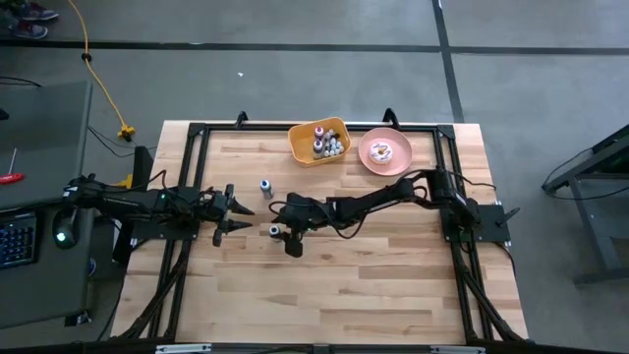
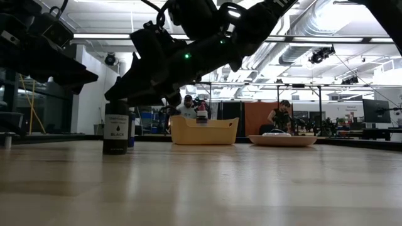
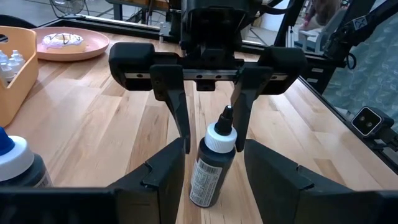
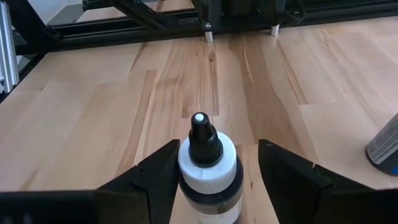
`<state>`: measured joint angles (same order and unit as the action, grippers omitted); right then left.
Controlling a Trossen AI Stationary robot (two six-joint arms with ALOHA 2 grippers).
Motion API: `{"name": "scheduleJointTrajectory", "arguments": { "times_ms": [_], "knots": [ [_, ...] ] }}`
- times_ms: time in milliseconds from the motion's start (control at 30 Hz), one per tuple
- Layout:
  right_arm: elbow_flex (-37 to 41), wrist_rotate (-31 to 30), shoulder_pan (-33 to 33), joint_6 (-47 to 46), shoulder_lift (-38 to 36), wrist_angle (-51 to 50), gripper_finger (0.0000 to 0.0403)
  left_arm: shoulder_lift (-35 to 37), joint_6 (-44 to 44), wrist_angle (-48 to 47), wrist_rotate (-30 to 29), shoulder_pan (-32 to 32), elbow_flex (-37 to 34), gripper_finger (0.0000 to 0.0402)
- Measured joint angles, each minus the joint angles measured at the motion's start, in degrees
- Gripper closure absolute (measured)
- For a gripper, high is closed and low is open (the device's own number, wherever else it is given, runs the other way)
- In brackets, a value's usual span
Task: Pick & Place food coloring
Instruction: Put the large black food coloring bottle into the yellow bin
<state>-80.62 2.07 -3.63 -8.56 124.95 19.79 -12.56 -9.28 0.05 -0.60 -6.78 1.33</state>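
Right gripper astride black bottle

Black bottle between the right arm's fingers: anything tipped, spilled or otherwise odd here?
Nothing stands out. The black bottle stands upright on the table, capped and dry, between the right gripper's open fingers. The blue-capped bottle is upright too.

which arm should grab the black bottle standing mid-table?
Right, probably. The right hand is open with its fingers already either side of the black bottle, which stands upright. The left hand is open too, but sits off to the bottle's side.
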Motion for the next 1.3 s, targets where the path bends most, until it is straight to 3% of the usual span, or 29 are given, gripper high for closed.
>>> {"name": "scheduleJointTrajectory", "arguments": {
  "times_ms": [700,933,1133,1300],
  "knots": [
    [0.00,0.00,-0.16,0.04,0.00,0.01,0.0277,0.00,0.00,0.00,0.00,-0.01,0.01,0.0238],
    [0.00,-0.69,-0.18,0.02,-0.27,0.52,0.0285,-0.02,0.00,0.00,-0.01,0.02,-0.01,0.0238],
    [0.02,-3.02,-0.29,0.03,-2.59,-1.21,0.0286,-0.02,0.00,0.00,0.00,0.00,0.02,0.0238],
    [0.02,-9.48,-0.33,2.48,-7.17,-6.48,0.0287,-0.02,0.00,0.00,0.00,0.01,-0.01,0.0238]
  ]
}}
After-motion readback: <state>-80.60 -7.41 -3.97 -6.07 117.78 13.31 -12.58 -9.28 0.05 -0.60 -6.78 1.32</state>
